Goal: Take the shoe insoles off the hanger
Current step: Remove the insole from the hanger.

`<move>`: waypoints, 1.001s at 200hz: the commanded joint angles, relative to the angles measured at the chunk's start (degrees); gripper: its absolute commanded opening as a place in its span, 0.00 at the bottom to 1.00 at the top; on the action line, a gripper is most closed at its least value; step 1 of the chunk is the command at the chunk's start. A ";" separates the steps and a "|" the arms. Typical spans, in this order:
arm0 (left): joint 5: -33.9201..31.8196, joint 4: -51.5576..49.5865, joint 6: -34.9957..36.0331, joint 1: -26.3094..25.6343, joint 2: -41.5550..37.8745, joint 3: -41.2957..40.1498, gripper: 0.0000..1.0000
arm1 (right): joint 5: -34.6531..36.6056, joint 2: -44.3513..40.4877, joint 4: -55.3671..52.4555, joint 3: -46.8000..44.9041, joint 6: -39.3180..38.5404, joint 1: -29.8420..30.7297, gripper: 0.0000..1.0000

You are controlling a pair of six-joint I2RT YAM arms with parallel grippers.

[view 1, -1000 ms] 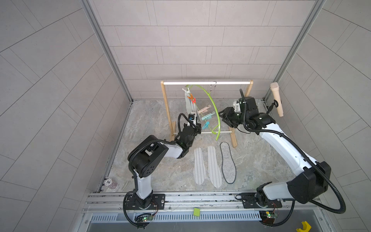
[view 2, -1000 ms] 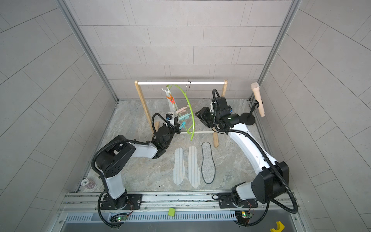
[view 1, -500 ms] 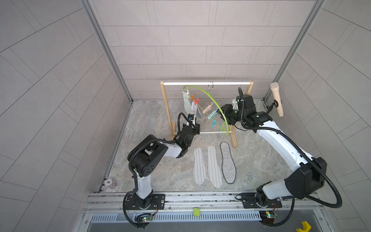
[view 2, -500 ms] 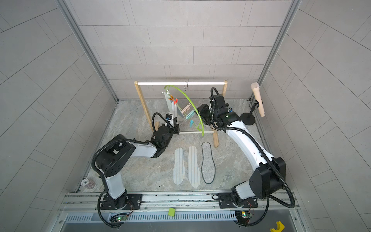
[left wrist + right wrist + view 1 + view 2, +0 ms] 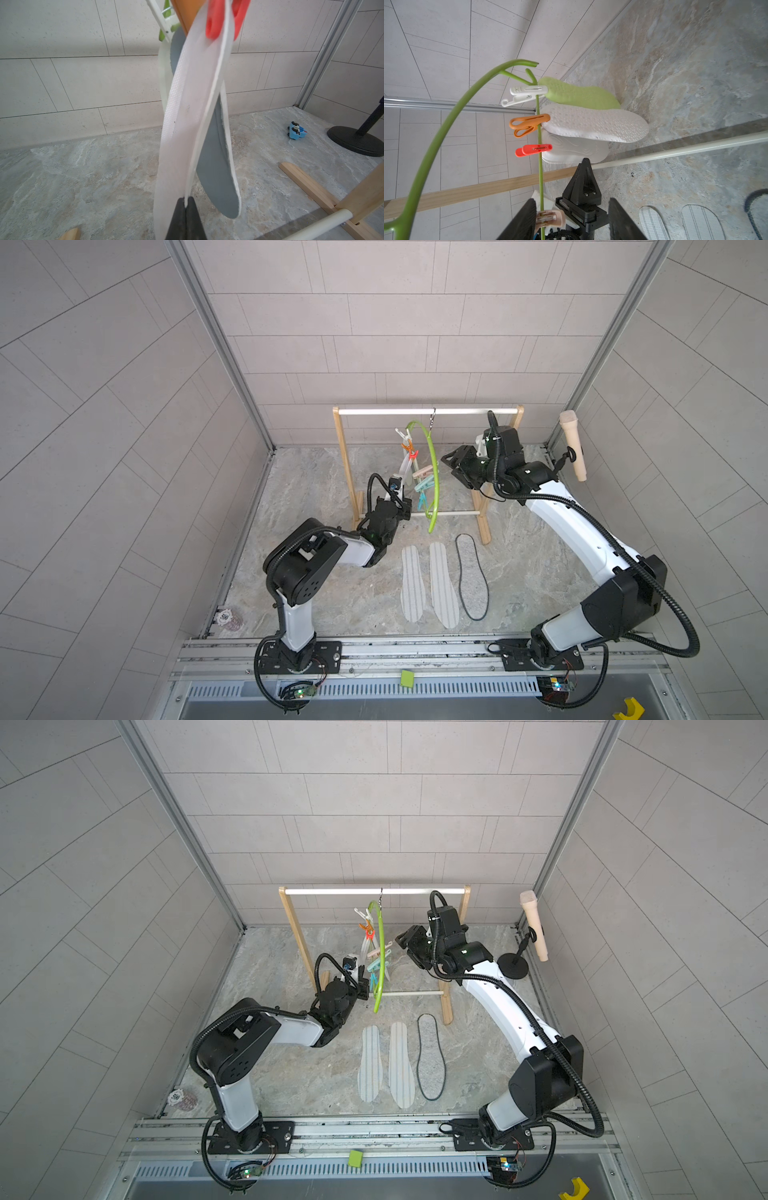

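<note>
Hanging straighter than a second ago, the lime hanger (image 5: 436, 481) dangles edge-on from the wooden rack (image 5: 346, 464), with the right gripper (image 5: 451, 468) drawn just clear of it, jaws wide. The left gripper (image 5: 185, 202), jaws shut, pinches the lower tip of a white dotted insole (image 5: 182, 124) clipped by a red pin (image 5: 212, 27). Two striped insoles (image 5: 412, 585) and a grey felt insole (image 5: 471, 576) lie flat in front. A black stand (image 5: 513, 966) fills a corner of the marbled tabletop (image 5: 311, 489), beneath grey tiled walls (image 5: 374, 344).

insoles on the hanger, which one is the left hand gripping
The white insole under the red clothespin: the left hand is shut on its lower edge. The blue-grey one and pale green one hang free.
</note>
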 commanded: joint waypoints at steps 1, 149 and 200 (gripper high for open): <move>0.11 -0.24 1.21 0.58 -1.51 -0.65 0.00 | 0.75 1.14 0.62 2.26 0.74 0.45 0.58; -1.33 -0.05 1.97 0.58 -1.40 -0.30 0.00 | -3.54 11.46 0.55 13.61 -0.82 1.74 0.63; -3.02 0.46 2.13 0.68 -1.93 -1.26 0.00 | -7.69 19.83 -5.80 24.46 -9.50 2.82 0.61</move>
